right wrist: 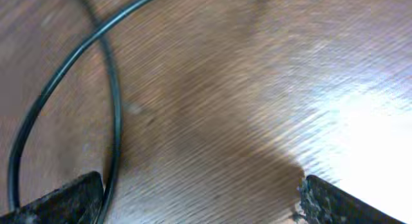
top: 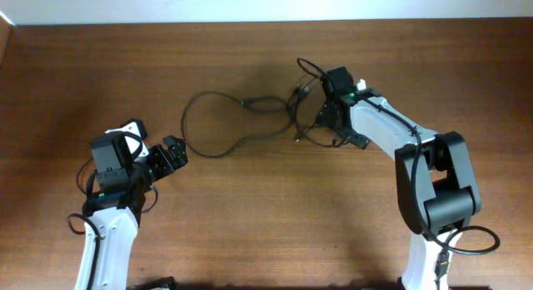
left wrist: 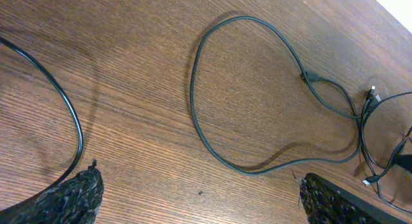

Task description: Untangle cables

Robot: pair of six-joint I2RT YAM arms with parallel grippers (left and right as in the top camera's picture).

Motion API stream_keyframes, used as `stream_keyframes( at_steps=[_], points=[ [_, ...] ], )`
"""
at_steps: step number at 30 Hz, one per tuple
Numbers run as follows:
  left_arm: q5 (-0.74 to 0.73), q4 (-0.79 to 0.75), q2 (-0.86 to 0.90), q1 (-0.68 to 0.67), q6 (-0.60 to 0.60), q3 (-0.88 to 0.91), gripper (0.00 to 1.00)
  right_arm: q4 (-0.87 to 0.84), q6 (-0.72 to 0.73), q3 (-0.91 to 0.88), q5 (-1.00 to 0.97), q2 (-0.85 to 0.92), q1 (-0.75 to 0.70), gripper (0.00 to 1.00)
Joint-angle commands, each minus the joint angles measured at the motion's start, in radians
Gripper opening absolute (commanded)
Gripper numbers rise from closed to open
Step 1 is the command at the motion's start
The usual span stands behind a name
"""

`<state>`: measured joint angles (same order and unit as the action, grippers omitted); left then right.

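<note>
The cables lie across the far middle of the table. One thin black cord forms a wide loop (top: 187,115) (left wrist: 193,102). Its right end runs into a knot of smaller loops and small plugs (top: 298,98) (left wrist: 368,118). My right gripper (top: 335,125) (right wrist: 199,201) hangs open over that knot, nothing between its fingers. In the right wrist view two strands cross (right wrist: 103,40) and one strand (right wrist: 114,108) runs down beside the left finger (right wrist: 61,201). My left gripper (top: 173,152) (left wrist: 203,198) is open just short of the wide loop's near edge, holding nothing.
A thicker black wire (left wrist: 71,114) of the left arm curves through the left of the left wrist view. Both arm bases stand at the near edge, the left one (top: 104,240) and the right one (top: 437,207). The wooden table (top: 275,223) ends at a pale strip along the far edge.
</note>
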<state>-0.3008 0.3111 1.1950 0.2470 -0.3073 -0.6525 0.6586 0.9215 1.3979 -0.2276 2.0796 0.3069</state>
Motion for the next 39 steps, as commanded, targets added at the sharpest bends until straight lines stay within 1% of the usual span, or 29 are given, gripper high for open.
stream_keyframes(
  at_steps=[1, 3, 5, 6, 9, 11, 15, 16, 17, 18, 19, 20, 21, 22, 24, 25, 27, 29, 30, 32, 33, 34, 35, 36, 37, 39],
  points=[
    [-0.010, -0.002, -0.003, -0.002, 0.005, -0.001, 0.99, -0.021, 0.027, -0.011, 0.103, -0.024, -0.059, 0.99],
    [-0.010, -0.002, -0.003, -0.002, 0.005, -0.001, 0.99, -0.027, 0.021, -0.011, 0.117, -0.083, -0.072, 0.98],
    [-0.010, -0.002, -0.003, -0.002, 0.005, -0.001, 0.99, -0.112, -0.083, -0.011, 0.234, -0.097, -0.066, 0.99],
    [-0.010, -0.002, -0.003, -0.002, 0.005, -0.001, 0.99, -0.142, -0.100, -0.011, 0.241, -0.084, -0.048, 0.98],
    [-0.010, -0.002, -0.003, -0.002, 0.005, -0.001, 0.99, -0.169, -0.099, -0.011, 0.122, -0.044, 0.029, 0.98],
    [-0.010, -0.002, -0.003, -0.002, 0.005, -0.001, 0.99, -0.153, -0.098, -0.011, 0.031, -0.007, 0.060, 0.98],
    [-0.010, -0.002, -0.003, -0.002, 0.005, -0.001, 0.99, -0.112, -0.093, -0.012, 0.032, 0.080, 0.060, 0.98],
    [-0.010, -0.002, -0.003, -0.002, 0.005, -0.001, 0.99, -0.100, -0.093, -0.012, 0.033, 0.088, 0.060, 0.96],
    [-0.010, -0.002, -0.003, -0.002, 0.005, -0.001, 0.99, -0.081, -0.079, -0.012, 0.032, 0.090, 0.060, 0.85],
    [-0.010, -0.002, -0.003, -0.002, 0.005, -0.001, 0.99, -0.047, -0.060, -0.012, 0.033, 0.090, 0.058, 0.67],
    [-0.010, -0.002, -0.003, -0.002, 0.005, -0.001, 0.99, -0.011, -0.050, -0.012, 0.032, 0.090, 0.058, 0.39],
    [-0.010, -0.002, -0.003, -0.002, 0.005, -0.001, 0.99, 0.024, -0.050, -0.012, 0.031, 0.090, 0.056, 0.17],
    [-0.010, -0.002, -0.003, -0.002, 0.005, -0.001, 0.99, 0.065, -0.051, -0.012, 0.032, 0.090, 0.050, 0.04],
    [-0.010, -0.002, -0.003, -0.002, 0.005, -0.001, 0.99, 0.103, -0.066, -0.013, 0.032, 0.090, 0.040, 0.04],
    [-0.010, -0.002, -0.003, -0.002, 0.005, -0.001, 0.99, 0.142, -0.217, -0.012, 0.035, 0.088, 0.005, 0.04],
    [-0.010, -0.002, -0.003, -0.002, 0.005, -0.001, 0.99, 0.174, -0.238, -0.012, 0.028, 0.080, -0.024, 0.04],
    [-0.010, -0.002, -0.003, -0.002, 0.005, -0.001, 0.99, 0.229, -0.245, -0.008, -0.003, 0.053, -0.122, 0.04],
    [-0.010, -0.002, -0.003, -0.002, 0.005, -0.001, 0.99, 0.256, -0.336, 0.013, -0.028, 0.009, -0.249, 0.04],
    [-0.010, -0.002, -0.003, -0.002, 0.005, -0.001, 0.99, 0.274, -0.343, 0.031, -0.078, -0.010, -0.321, 0.04],
    [-0.010, -0.002, -0.003, -0.002, 0.005, -0.001, 0.99, 0.279, -0.360, 0.064, -0.144, -0.019, -0.434, 0.04],
    [-0.010, -0.002, -0.003, -0.002, 0.005, -0.001, 0.99, 0.268, -0.399, 0.087, -0.143, -0.019, -0.505, 0.04],
    [-0.010, -0.002, -0.003, -0.002, 0.005, -0.001, 0.99, 0.229, -0.487, 0.112, -0.095, -0.019, -0.603, 0.04],
    [-0.010, -0.002, -0.003, -0.002, 0.005, -0.001, 0.99, 0.173, -0.634, 0.148, 0.062, -0.019, -0.717, 0.04],
    [-0.010, -0.002, -0.003, -0.002, 0.005, -0.001, 0.99, 0.167, -0.742, 0.189, 0.224, -0.019, -0.798, 0.04],
    [-0.010, -0.002, -0.003, -0.002, 0.005, -0.001, 0.99, 0.171, -0.785, 0.219, 0.319, -0.019, -0.846, 0.04],
    [-0.010, -0.002, -0.003, -0.002, 0.005, -0.001, 0.99, 0.182, -0.787, 0.284, 0.490, -0.019, -0.937, 0.04]
  ],
)
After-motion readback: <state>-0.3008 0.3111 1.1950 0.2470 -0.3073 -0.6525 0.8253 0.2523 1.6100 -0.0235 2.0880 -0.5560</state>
